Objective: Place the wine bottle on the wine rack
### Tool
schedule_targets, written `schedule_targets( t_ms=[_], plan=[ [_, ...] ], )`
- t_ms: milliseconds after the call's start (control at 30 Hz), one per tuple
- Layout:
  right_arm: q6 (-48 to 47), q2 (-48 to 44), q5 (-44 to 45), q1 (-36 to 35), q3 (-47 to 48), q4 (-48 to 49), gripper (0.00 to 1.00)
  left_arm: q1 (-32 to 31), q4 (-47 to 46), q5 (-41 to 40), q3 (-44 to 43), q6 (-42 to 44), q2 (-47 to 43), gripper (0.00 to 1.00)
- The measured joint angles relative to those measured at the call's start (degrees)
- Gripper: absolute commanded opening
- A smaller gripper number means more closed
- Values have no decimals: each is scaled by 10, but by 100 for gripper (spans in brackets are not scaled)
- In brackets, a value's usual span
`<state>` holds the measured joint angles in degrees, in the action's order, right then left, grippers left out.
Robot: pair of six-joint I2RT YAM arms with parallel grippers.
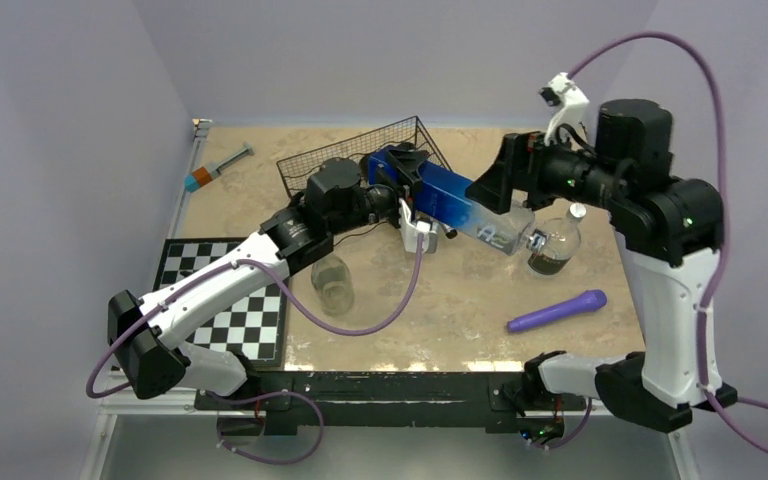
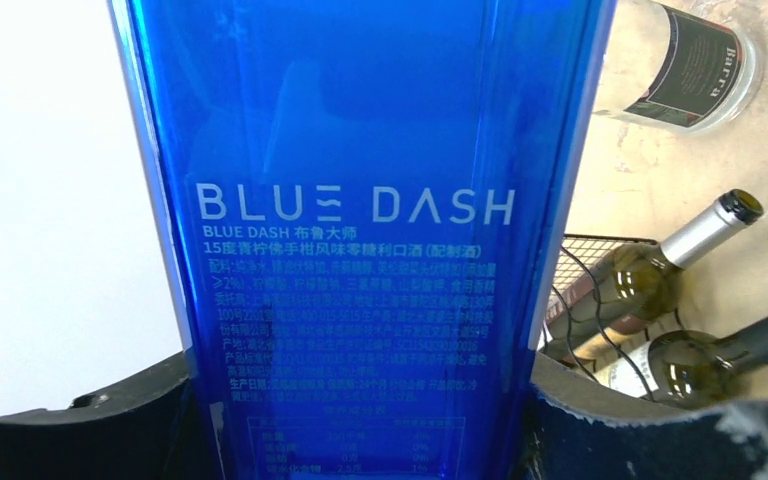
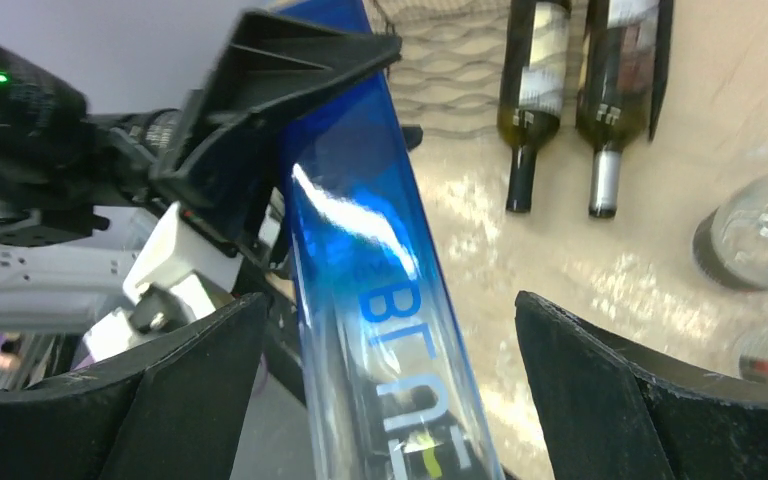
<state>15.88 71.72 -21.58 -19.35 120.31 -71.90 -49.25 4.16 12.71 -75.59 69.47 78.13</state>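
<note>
Wine rack (image 1: pixel 352 152) holds 2 green bottles (image 3: pixel 532 60) lying side by side, seen only in the wrist views. Blue wine bottle (image 1: pixel 455 205) hangs tilted just in front of rack, clamped by left gripper (image 1: pixel 408 175). Right gripper (image 3: pixel 390 400) gapes wide above bottle's other end, not touching. Top view alone shows glass jar (image 1: pixel 332 282) near rack.

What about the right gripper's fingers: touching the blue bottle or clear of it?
Apart. The right wrist view shows the blue bottle beyond the right gripper's open fingers, with a visible gap on each side.
</note>
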Motion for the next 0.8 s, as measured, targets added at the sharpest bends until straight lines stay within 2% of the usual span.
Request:
schedule_targets(
  t_ms=[133,400,700,800],
  plan=[
    [-15,25,-7,-12,-35,-31,98,-15,-41,0,35,47,0,0],
    [-32,3,-1,-52,-80,-70,99,-23,-96,4,43,99,0,0],
    [-41,4,69,-107,-108,-74,98,-23,-92,2,43,124,15,0],
    [-42,7,90,-118,-111,-74,93,-23,-92,-1,42,123,18,0]
  ],
)
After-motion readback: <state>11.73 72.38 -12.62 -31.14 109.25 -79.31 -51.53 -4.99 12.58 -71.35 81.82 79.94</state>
